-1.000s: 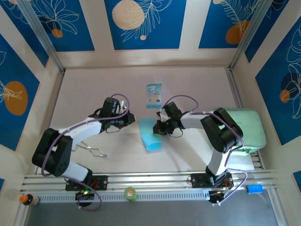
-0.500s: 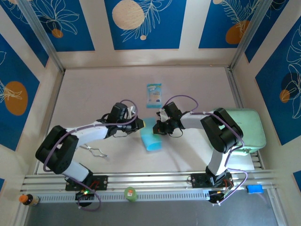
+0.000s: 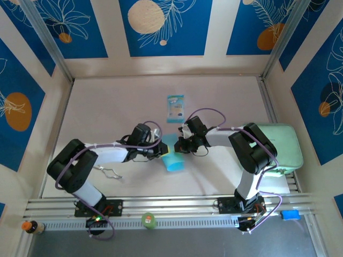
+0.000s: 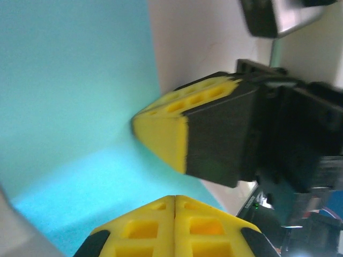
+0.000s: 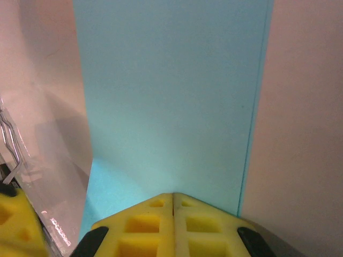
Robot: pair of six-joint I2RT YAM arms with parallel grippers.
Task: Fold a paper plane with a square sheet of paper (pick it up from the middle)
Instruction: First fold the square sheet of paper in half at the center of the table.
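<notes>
Cyan and part-folded, the square sheet of paper point(image 3: 172, 160) lies flat near the middle of the bench point(image 3: 107, 101), both arms meeting over its far end. The left gripper point(image 3: 161, 151) and right gripper point(image 3: 178, 145) each have pads pressed together, holding nothing, tips low on the sheet, apparently flattening a crease. The next move calls for running along that fold without dragging the paper.

The top view is bright and sharp, lit evenly from above, with only small, soft shadows on the tabletop point(image 3: 107, 101). The left wrist view is blurry up close; the right wrist view is clear.
</notes>
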